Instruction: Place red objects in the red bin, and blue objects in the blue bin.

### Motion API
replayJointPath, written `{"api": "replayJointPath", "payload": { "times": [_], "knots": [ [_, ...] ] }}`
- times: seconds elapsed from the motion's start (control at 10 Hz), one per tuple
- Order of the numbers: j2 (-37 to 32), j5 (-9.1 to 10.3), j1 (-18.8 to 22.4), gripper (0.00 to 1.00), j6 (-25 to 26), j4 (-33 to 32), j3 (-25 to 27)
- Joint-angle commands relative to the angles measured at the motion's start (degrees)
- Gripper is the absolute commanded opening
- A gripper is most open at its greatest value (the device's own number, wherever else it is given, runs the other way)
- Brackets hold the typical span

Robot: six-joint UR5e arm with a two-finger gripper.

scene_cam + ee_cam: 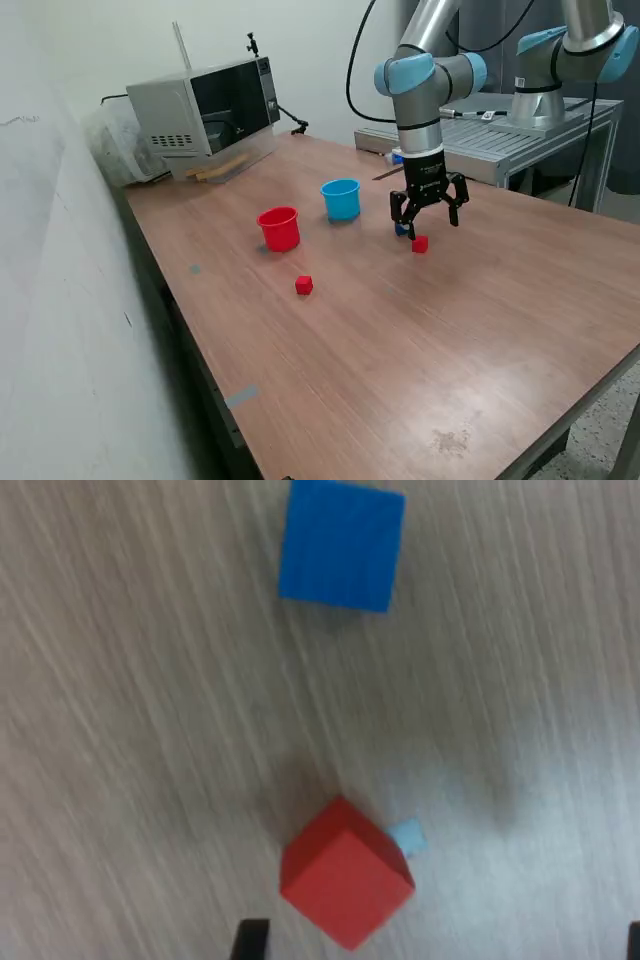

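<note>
— Wood-grain counter, microwave at the back. What's hard to see?

— My gripper, fingers spread and empty, half hides a blue cube; the wrist view blurs it.

— And the rest?

— One red cube beside it, another near the red cup; the blue cup stands close by

microwave at wooden table's far corner

Exterior view high across the table; wrist view straight down (close).
</note>
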Motion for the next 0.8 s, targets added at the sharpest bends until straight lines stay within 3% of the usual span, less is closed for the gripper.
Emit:
{"api": "replayJointPath", "payload": {
  "times": [0.0,0.4,0.5,0.7],
  "knots": [
    [1.0,1.17,-1.1,1.0,0.0,-0.2,-0.4],
    [2.0,1.62,-1.1,1.0,0.9,-0.2,-2.0],
    [2.1,1.62,-1.2,0.0,0.9,-0.2,-2.2],
    [2.1,1.54,-2.0,0.0,0.8,-0.2,-2.1]
  ]
}}
